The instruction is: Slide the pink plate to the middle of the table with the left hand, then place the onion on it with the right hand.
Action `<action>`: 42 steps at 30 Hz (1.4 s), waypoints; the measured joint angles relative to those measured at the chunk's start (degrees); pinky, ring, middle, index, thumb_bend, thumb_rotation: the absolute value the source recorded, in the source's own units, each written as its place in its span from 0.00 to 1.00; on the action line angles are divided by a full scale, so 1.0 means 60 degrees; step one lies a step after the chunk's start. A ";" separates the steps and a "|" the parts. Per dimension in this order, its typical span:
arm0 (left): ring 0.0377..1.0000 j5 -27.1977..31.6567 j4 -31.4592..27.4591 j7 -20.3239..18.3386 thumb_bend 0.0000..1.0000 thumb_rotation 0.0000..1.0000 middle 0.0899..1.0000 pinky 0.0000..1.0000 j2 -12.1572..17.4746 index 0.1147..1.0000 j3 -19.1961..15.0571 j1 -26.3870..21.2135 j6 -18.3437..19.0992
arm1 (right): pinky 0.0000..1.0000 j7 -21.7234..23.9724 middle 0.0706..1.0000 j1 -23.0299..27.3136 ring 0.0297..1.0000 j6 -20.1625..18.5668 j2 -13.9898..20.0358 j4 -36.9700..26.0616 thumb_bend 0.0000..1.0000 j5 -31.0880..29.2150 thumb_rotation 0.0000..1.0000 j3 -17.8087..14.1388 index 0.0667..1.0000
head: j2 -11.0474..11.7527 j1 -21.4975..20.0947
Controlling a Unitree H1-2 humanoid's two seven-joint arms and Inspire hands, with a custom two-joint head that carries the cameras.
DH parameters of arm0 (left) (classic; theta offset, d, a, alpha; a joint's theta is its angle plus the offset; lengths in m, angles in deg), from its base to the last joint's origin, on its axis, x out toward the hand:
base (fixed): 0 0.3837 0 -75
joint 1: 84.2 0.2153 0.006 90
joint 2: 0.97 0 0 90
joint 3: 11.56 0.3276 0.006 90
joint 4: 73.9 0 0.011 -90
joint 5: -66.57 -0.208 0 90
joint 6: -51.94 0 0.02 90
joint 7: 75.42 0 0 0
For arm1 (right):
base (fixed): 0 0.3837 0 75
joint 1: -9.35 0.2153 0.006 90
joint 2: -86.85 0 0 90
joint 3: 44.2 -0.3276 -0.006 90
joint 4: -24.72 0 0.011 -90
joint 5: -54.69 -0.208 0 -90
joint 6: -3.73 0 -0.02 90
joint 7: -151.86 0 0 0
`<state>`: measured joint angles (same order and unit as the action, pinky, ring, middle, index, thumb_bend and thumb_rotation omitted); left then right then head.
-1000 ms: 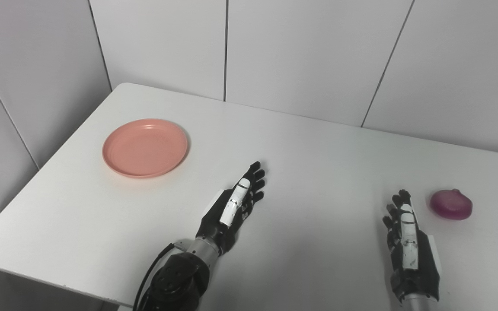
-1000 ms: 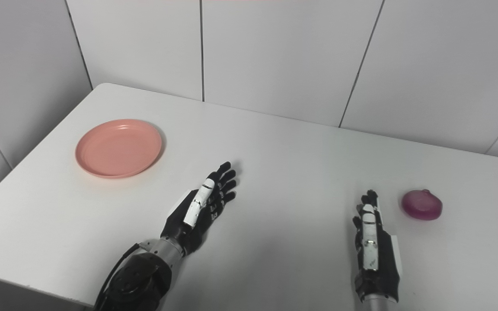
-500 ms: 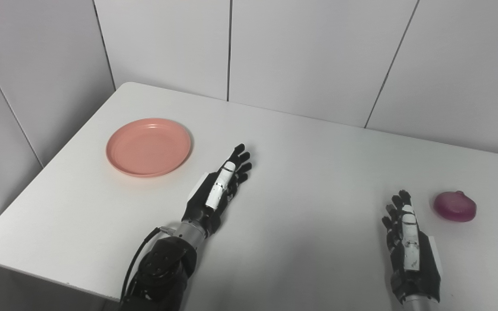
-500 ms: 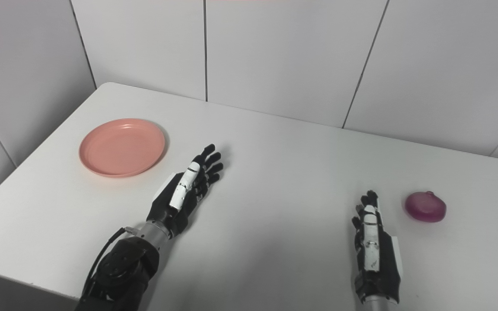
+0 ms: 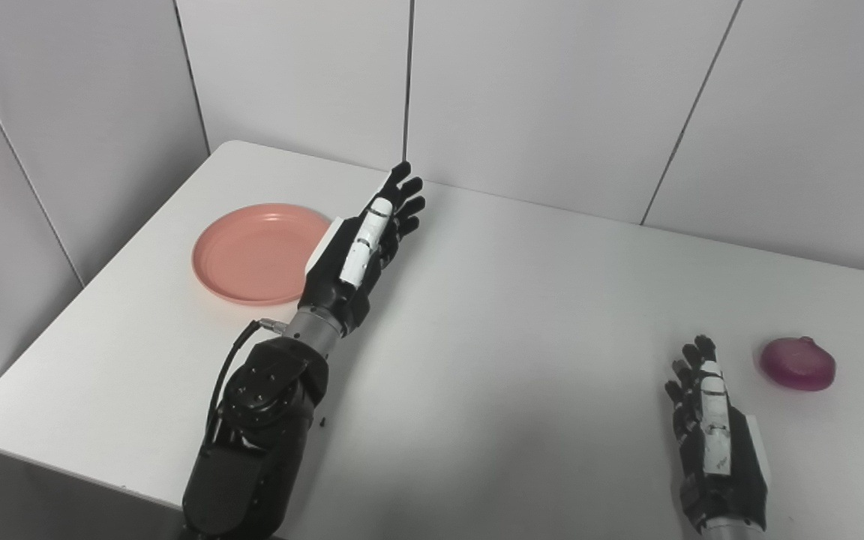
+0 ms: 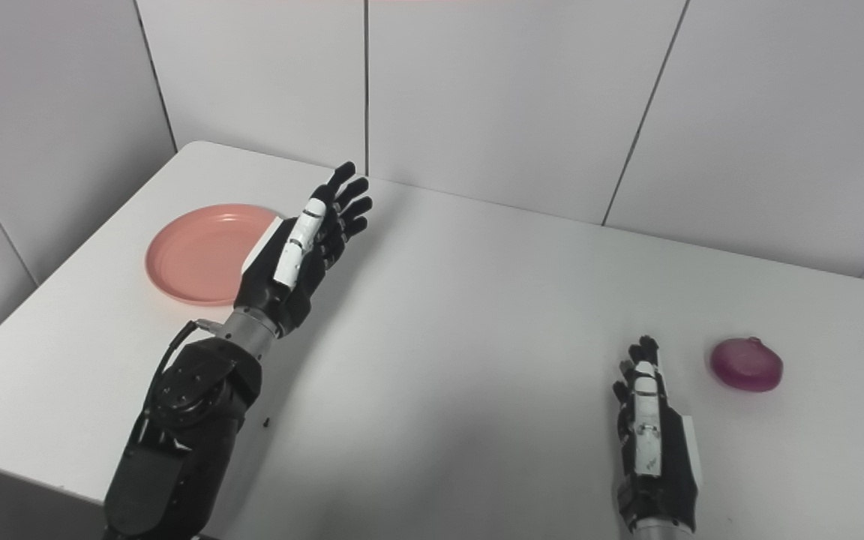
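White panelled walls (image 5: 552,97) close off the back of the scene, and a white table (image 5: 522,300) fills the lower part of the frame. On it, toward the left of the frame and near the far left corner, lies the pink plate (image 5: 248,255), flat and with nothing on it. Its right edge is overlapped in both views by the left hand (image 5: 361,251), which is raised above the tabletop on a forearm reaching up from the bottom edge. That hand holds nothing: its fingers (image 5: 402,196) are stretched out straight and slightly apart, pointing toward the upper middle of the frame, palm turned to the right. Whether the hand touches the plate's rim cannot be told; it appears to be lifted clear of it.

Well apart, at the far right of the frame, the purple onion (image 5: 798,363) sits on the table. Near it, to the lower left, the right hand (image 5: 713,435) rests low over the tabletop at the bottom right, fingers extended and loosely spread, gripping nothing and not touching the onion.
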<state>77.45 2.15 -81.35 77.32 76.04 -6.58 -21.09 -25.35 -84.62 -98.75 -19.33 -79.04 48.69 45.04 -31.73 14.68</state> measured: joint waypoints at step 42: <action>0.90 0.1554 0.2582 0.0441 0.40 1.00 0.89 0.90 0.2158 0.88 -0.3136 -0.1598 -0.0036 | 1.00 0.0038 1.00 -0.0016 1.00 0.0002 0.0020 -0.0137 0.09 0.0089 1.00 -0.0082 1.00 | -0.0058 0.0103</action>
<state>86.78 17.64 -78.71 90.27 57.22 -16.17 -21.30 -25.12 -84.71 -98.74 -19.20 -79.86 49.23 44.54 -32.08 15.29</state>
